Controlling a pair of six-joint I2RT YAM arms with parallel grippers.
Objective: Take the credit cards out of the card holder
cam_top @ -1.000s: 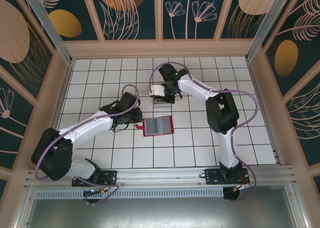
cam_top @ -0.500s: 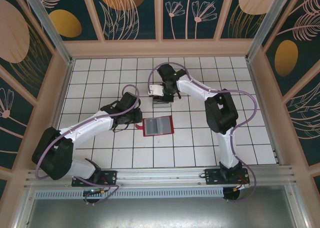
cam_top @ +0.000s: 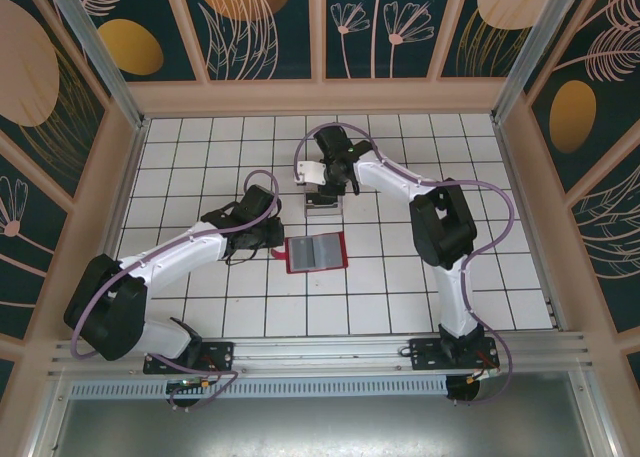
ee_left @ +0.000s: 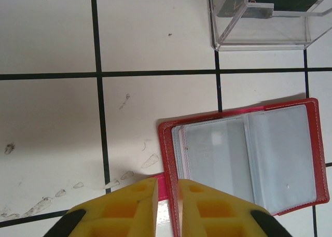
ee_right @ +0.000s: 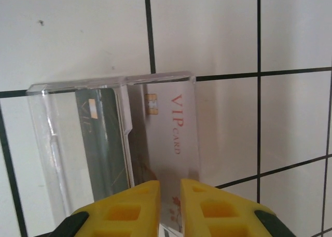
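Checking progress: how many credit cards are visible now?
2. A dark card and a pale VIP card sit side by side in the clear tray; the card holder's sleeves may hide more.

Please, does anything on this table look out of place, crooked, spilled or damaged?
Nothing is spilled or broken. The open card holder lies slightly askew to the tile lines, its edge free of the left gripper, and grey smudges mark the tile beside it. The credit cards sit in the clear tray.
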